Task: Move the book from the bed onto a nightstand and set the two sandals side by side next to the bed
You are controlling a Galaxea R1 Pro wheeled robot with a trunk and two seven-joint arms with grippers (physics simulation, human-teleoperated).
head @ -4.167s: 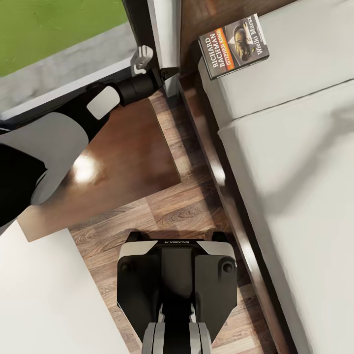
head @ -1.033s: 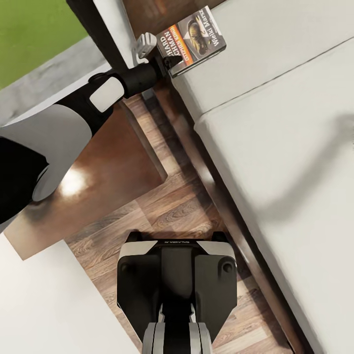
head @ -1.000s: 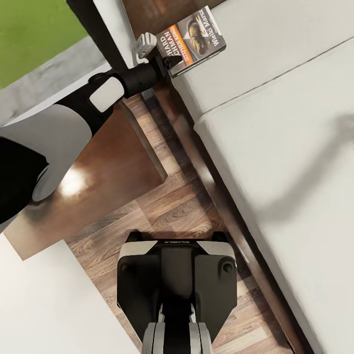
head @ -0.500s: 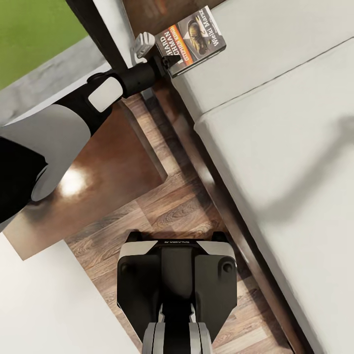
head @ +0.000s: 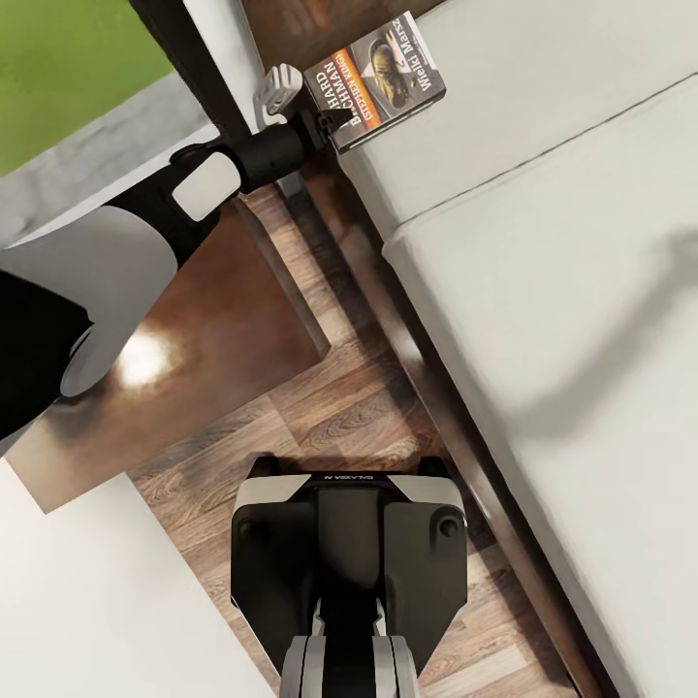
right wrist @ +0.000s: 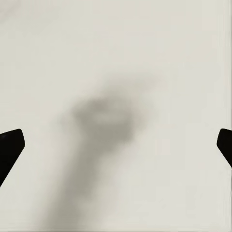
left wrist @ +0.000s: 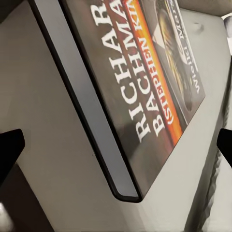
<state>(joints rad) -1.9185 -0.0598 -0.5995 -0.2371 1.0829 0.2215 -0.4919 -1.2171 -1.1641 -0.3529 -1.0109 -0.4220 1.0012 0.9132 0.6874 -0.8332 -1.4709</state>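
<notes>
One pincer [head: 308, 109], the left, gapes wide at the book's [head: 380, 78] bed-edge [head: 543, 271] corner, holding nothing, lined up to grip.

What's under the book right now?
The book lies flat on the pale mattress of the bed, at its corner, and mattress shows around it in the left wrist view. The left gripper sits at its near edge, fingers spread. Whatever lies directly beneath the cover is hidden.

We're in a bedroom: a big bed [head: 543, 291] with a pale mattress and dark wood frame, a glossy brown nightstand [head: 194, 339] beside it, a paperback [head: 376, 79] lying on the mattress corner, a wood-plank floor [head: 359, 407], and grass beyond the glass [head: 68, 68].
</notes>
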